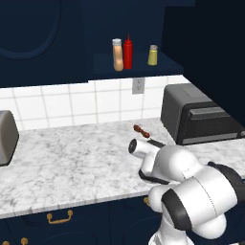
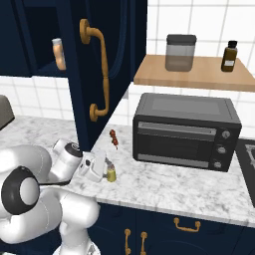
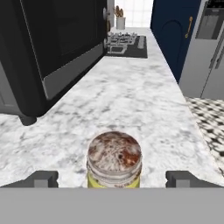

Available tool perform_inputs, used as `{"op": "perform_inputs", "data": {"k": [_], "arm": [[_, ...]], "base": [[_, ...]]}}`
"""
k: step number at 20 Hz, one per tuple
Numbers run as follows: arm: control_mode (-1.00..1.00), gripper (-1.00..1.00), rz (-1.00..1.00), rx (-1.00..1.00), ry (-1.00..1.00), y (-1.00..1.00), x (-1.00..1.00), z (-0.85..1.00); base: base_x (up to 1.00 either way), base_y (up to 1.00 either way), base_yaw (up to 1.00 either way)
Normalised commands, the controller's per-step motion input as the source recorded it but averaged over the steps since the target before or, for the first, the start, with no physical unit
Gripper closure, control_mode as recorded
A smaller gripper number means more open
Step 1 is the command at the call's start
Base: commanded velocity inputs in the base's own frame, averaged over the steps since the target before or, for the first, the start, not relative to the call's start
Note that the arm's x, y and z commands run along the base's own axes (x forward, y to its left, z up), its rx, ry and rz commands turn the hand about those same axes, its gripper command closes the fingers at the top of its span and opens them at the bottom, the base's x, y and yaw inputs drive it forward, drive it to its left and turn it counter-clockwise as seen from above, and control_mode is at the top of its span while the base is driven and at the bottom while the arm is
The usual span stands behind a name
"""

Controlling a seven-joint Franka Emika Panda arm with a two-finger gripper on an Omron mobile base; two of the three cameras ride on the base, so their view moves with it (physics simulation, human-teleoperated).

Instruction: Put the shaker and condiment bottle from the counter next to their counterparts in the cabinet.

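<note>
Two dark fingertips of the open pincer (image 3: 112, 178) flank the small olive-yellow, grey-capped shaker (image 3: 114, 160) on the marbled surface (image 3: 131, 105); an off-centre close could topple it.

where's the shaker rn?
The shaker stands on the counter between the open pincer tips in the hand view; in the right base view it's left of the toaster oven.

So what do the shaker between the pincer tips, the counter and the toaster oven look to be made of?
Shaker: olive-yellow body, probably glass or plastic; mottled grey-brown cap, possibly worn metal.
Counter: white-grey veined stone, marble-like, smooth.
Toaster oven: dark matte casing, likely painted metal, with a glossier door panel that may be glass.
</note>
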Motion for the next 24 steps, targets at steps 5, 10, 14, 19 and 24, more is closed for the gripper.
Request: {"op": "perform_inputs", "data": {"k": [5, 10, 14, 19, 24], "arm": [[-1.0, 1.0, 0.0, 0.01, 0.04, -0.29, 0.14, -0.12], [-1.0, 1.0, 0.0, 0.0, 0.03, -0.19, 0.1, 0.02], [-1.0, 1.0, 0.0, -0.05, -0.03, 0.0, 0.0, 0.38], [-1.0, 1.0, 0.04, 0.0, 0.01, 0.02, 0.0, 0.37], [-1.0, 1.0, 0.1, 0.0, 0.02, 0.05, 0.0, 0.41]], "base": [[0.0, 0.0, 0.0], [0.0, 0.0, 0.0], [0.0, 0.0, 0.0], [0.0, 0.0, 0.0], [0.0, 0.0, 0.0]]}}
